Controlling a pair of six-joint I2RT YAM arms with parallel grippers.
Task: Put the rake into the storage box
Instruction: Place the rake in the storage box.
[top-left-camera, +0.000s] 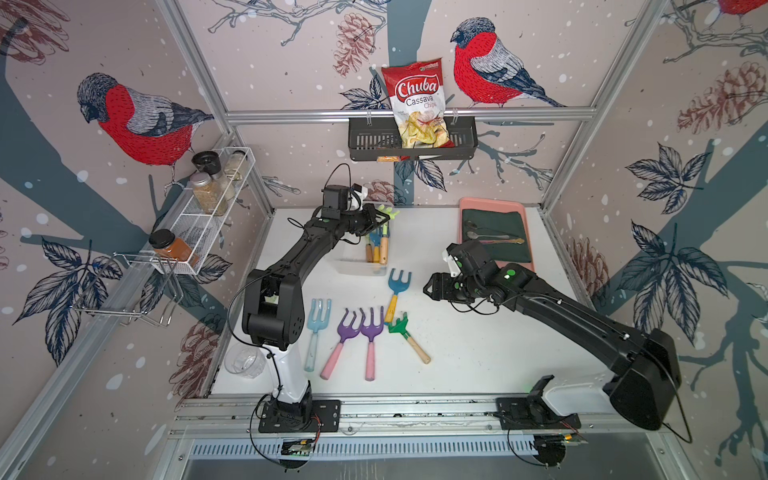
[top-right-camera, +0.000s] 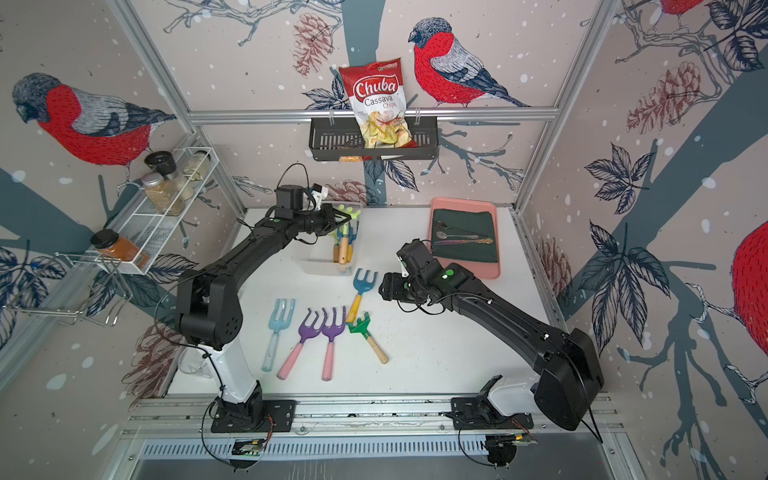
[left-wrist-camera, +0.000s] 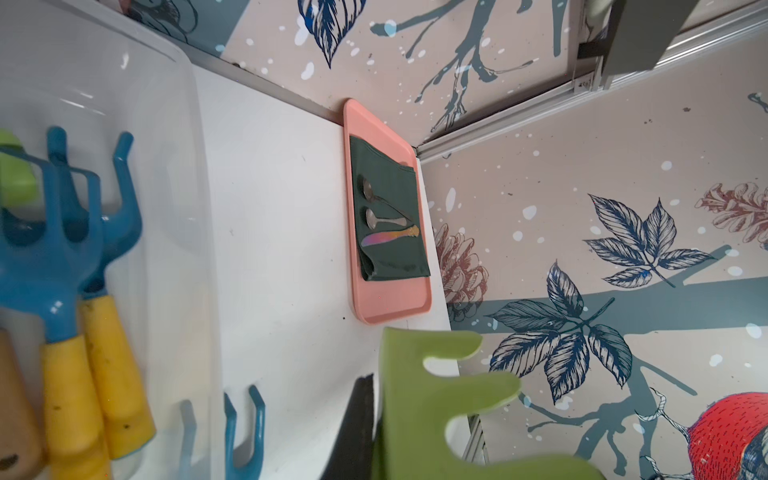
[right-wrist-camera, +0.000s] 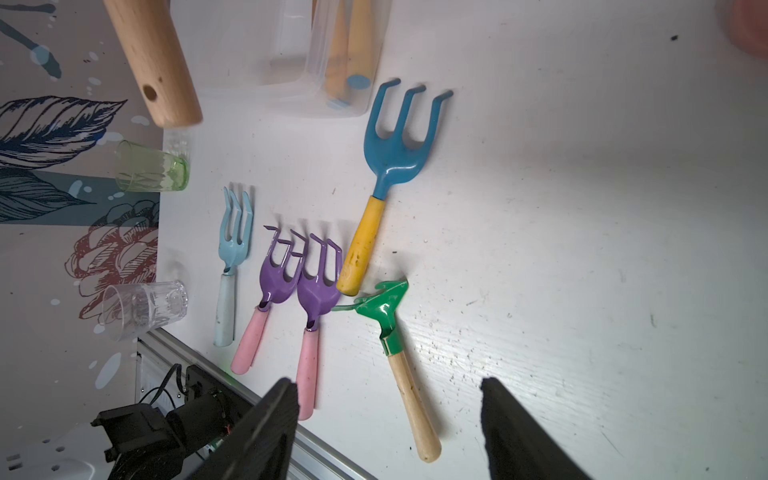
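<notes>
- The light green rake (top-left-camera: 390, 212) has fat, round teeth. The left end effector (top-left-camera: 376, 220) is squeezed tight on it, up over the far end of the storage box (top-left-camera: 353, 268).
- The clear storage box has blue rakes (left-wrist-camera: 54, 249) with yellow handles inside.
- The right end effector (top-left-camera: 428, 288) is wide open and empty, over the bench (top-left-camera: 478, 340).
- The pink tray (top-left-camera: 492, 202), far right, holds a dark green cloth (top-left-camera: 498, 249) with spoons (top-left-camera: 478, 236).

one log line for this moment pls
left gripper: shut on lime rake, above storage box | right gripper: open, empty | table: five rakes loose
</notes>
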